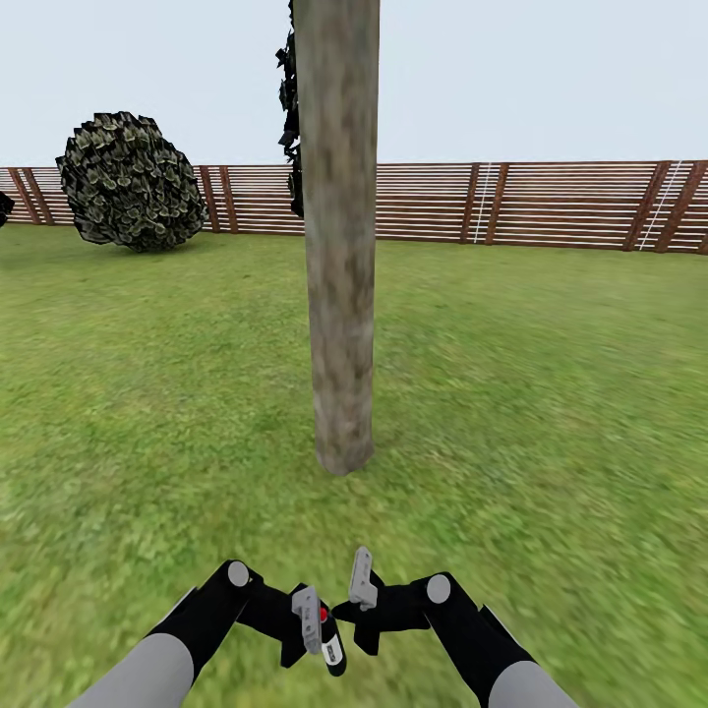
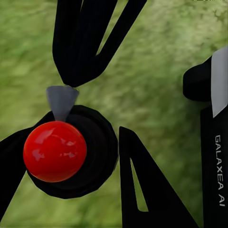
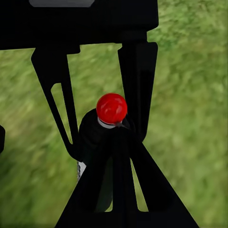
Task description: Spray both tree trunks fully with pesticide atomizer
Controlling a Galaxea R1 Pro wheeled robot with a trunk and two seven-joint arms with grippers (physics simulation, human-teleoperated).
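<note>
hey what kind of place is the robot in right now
Looks like a fenced garden: lawn all around, a thick pale tree trunk just ahead, a slatted wooden fence along the back, and a round bush at the left.

red-topped atomizer [image 2: 61, 156], black fingers [image 2: 142, 190], grass [image 2: 152, 71]

Head camera looks forward and down over lawn [image 1: 551, 393] toward trunk [image 1: 339, 246] and fence [image 1: 551, 202]. Both wrist cameras sit close, facing grass; each catches the red-topped atomizer [image 2: 55, 151] [image 3: 111, 108], shared with head view [image 1: 329, 634].
</note>
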